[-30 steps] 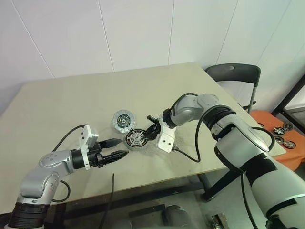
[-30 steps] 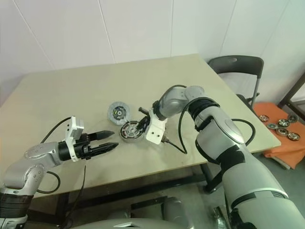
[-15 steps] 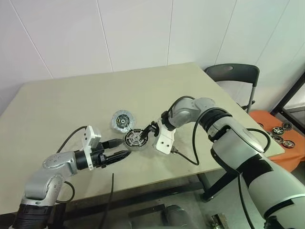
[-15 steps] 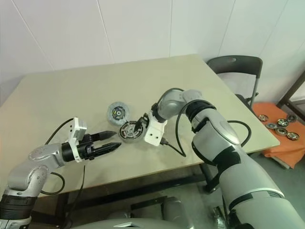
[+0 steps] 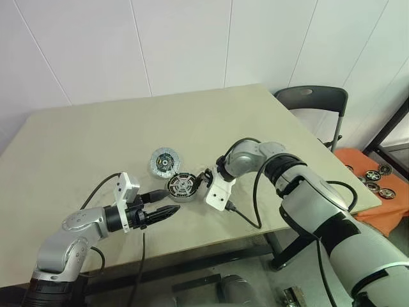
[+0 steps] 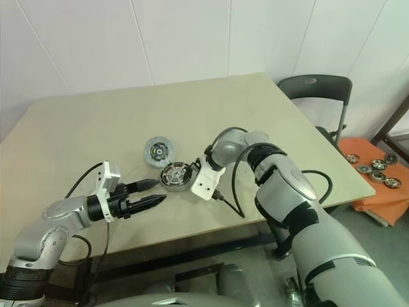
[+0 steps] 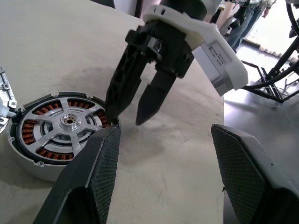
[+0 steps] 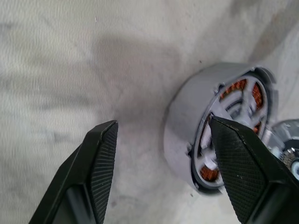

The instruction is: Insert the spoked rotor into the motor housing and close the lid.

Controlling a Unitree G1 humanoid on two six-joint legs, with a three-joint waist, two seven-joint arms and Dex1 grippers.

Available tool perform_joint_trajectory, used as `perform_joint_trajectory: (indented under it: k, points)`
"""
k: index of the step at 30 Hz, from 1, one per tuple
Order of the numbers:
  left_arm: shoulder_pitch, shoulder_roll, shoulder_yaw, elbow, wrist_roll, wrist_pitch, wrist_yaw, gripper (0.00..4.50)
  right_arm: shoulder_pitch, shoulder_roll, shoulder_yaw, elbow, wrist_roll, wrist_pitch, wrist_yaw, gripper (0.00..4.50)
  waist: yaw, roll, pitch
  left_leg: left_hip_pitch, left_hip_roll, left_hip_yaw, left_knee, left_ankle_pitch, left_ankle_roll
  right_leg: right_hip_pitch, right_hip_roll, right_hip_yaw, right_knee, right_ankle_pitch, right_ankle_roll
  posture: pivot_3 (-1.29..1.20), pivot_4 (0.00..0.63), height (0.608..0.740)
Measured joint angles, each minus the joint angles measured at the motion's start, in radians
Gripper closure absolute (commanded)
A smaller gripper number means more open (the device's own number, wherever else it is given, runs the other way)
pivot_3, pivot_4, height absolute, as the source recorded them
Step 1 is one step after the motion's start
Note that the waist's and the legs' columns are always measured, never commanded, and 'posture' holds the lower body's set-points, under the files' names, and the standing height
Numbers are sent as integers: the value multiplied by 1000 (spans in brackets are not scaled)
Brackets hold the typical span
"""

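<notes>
With the spoked rotor (image 7: 65,123) seated in the motor housing (image 5: 183,187) mid-desk and both jaws spread empty, the lid (image 5: 165,161), stiff, heavy-looking, slick metal, wants an edge pinch

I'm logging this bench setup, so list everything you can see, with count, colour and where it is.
motor housing: one, silvery with copper-brown windings, mid-table, the spoked rotor seated inside it.
lid: one, silver-grey, on the table just beyond the housing.
table: one, beige.
chair: one, black, past the table's far right corner.
small wheel parts: several, dark, on an orange surface at far right.
left gripper: black fingers, open, near the housing.
right gripper: black fingers, open, tips at the housing's rim.
</notes>
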Motion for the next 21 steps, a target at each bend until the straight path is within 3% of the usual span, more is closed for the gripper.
perform_joint_trajectory:
  k: [14, 18, 21]
  points:
    - [1, -11, -1, 0, 0, 0, 12, 1215, -9, 35, 7, 5, -22, 81, -79, 1235, 1, 0, 0, 0, 0, 0, 0, 0, 0, 0, 0, 0, 0, 0, 0, 0, 0, 740]
    - [5, -16, -1, 0, 0, 0, 18, 1215, -9, 34, 6, 9, -34, 82, -89, 2111, 1, 0, 0, 0, 0, 0, 0, 0, 0, 0, 0, 0, 0, 0, 0, 0, 0, 740]
    - [10, -19, -1, 0, 0, 0, 21, 1215, -11, 31, 6, 11, -35, 77, -85, 3136, 0, 0, 0, 0, 0, 0, 0, 0, 0, 0, 0, 0, 0, 0, 0, 0, 0, 740]
